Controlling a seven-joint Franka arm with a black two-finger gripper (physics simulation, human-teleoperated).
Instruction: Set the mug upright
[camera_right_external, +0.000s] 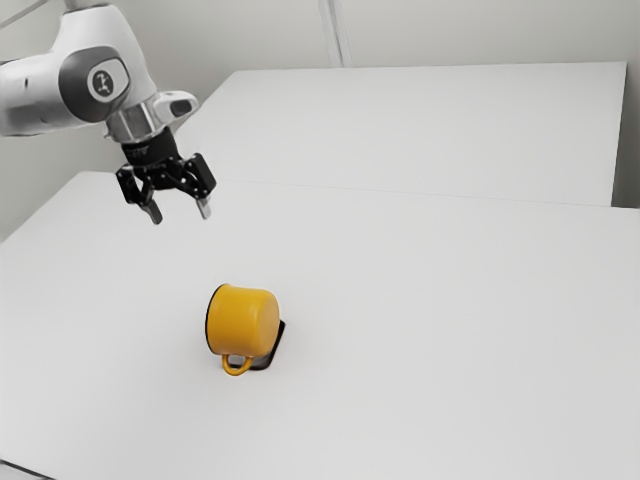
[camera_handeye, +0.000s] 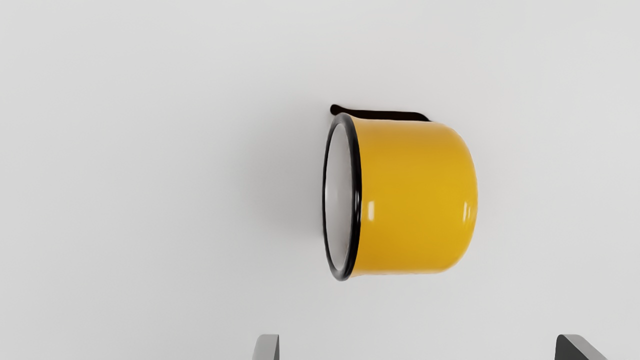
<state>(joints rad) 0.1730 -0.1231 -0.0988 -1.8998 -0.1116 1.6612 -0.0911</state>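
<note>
My gripper (camera_right_external: 179, 213) hangs well above the table in the exterior view, up and to that view's left of the mug. The yellow mug (camera_right_external: 240, 320) lies on its side, its black-rimmed mouth facing the exterior view's left and its handle low on the near side. In the wrist view the mug (camera_handeye: 415, 197) shows its pale inside, with the gripper's (camera_handeye: 417, 347) two fingers standing wide apart and nothing between them. The handle is hidden there.
The mug lies on a white table (camera_right_external: 420, 330). A dark flat shape (camera_right_external: 276, 345) shows beside and under the mug. Behind stands another white surface (camera_right_external: 430, 130), and a thin dark line crosses the exterior view's lower left corner.
</note>
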